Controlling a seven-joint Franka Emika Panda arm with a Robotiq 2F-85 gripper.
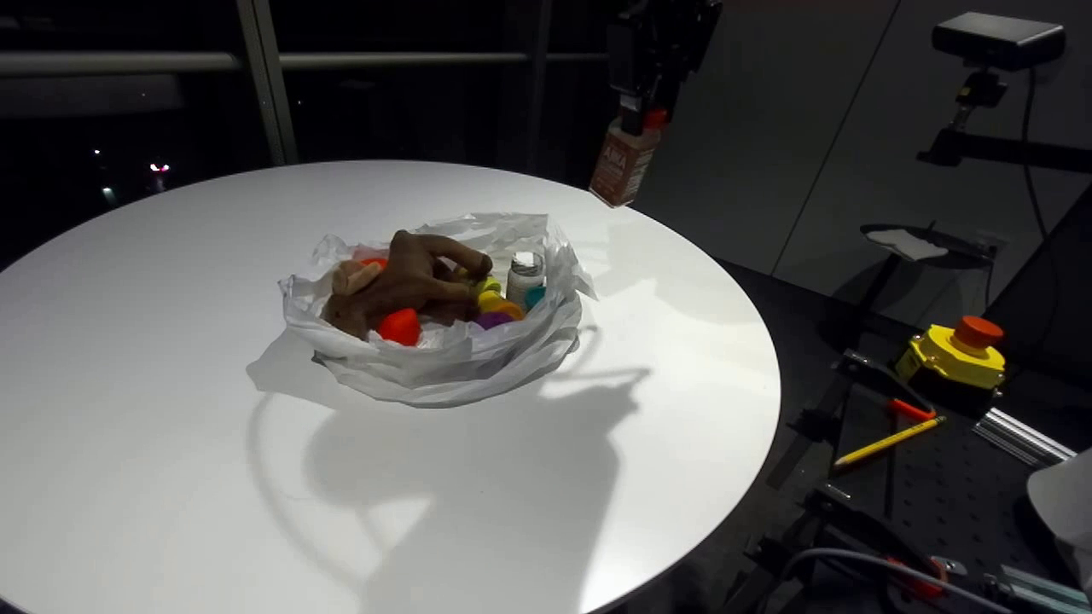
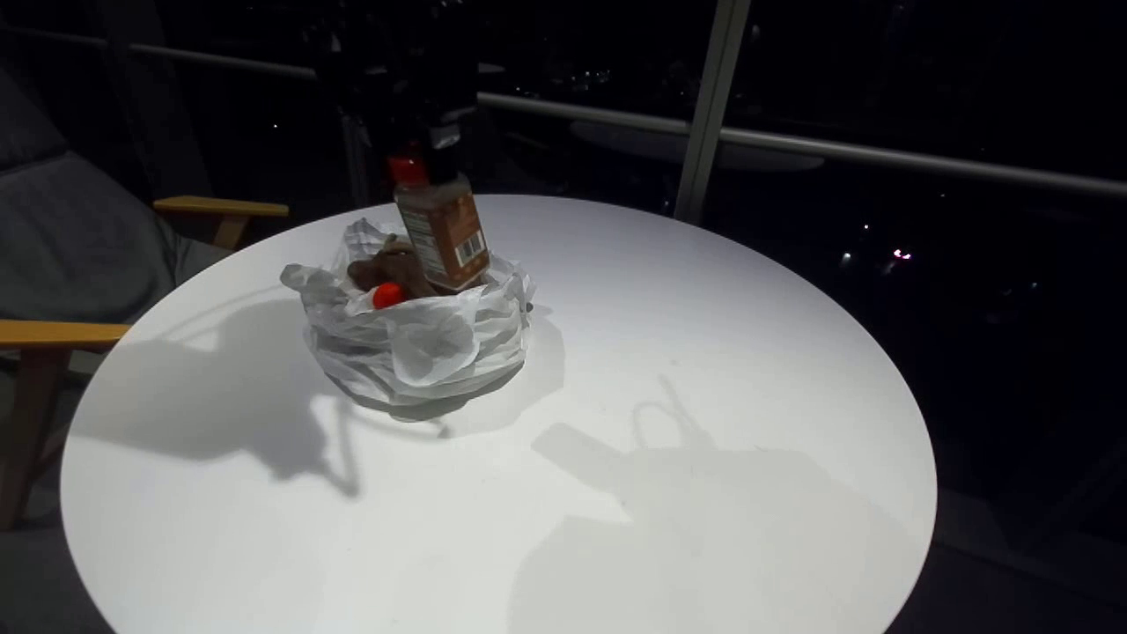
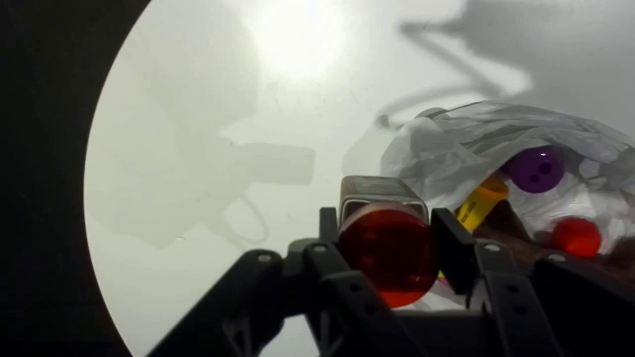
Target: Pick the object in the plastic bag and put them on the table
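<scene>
Held up in the air is a square-sided jar (image 1: 624, 166) with a red cap, its brown label turned outward. My gripper (image 3: 387, 228) is shut on it, one dark pad against each side near the cap. Below, the whitish plastic bag (image 1: 452, 375) sits spread open on the round white table (image 1: 153, 358). Inside the bag lie the brown plush bear (image 1: 401, 286), a red toy (image 1: 399, 327), a white jar (image 1: 525, 281), a yellow piece (image 3: 478, 203) and a purple piece (image 3: 538, 168). In the wrist view the bag is right of the held jar.
A grey chair (image 2: 88, 229) with wooden arms stands beside the table. Off the table's edge are a yellow emergency-stop box (image 1: 951, 356), a pencil (image 1: 887, 442) and a camera on a stand (image 1: 998, 41). Shadows of the arm fall across the tabletop.
</scene>
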